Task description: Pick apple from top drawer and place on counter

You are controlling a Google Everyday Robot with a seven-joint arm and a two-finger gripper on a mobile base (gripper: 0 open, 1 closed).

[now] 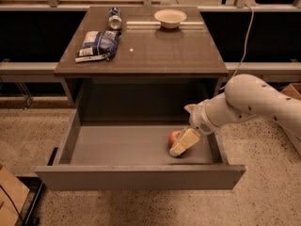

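The top drawer (pixel 94 147) stands pulled open below the brown counter (pixel 155 51). The small red apple (pixel 173 136) lies on the drawer floor at the right side. My gripper (pixel 184 143) reaches down into the drawer from the right, and its pale fingers (pixel 187 140) lie against the apple's right side and cover part of it. The white arm comes in over the drawer's right wall.
On the counter are a pale bowl (pixel 170 17) at the back, a blue-and-white chip bag (pixel 98 44) at the left, and a can (pixel 114 18) lying at the back left. A cardboard box (pixel 10 197) sits on the speckled floor at the lower left.
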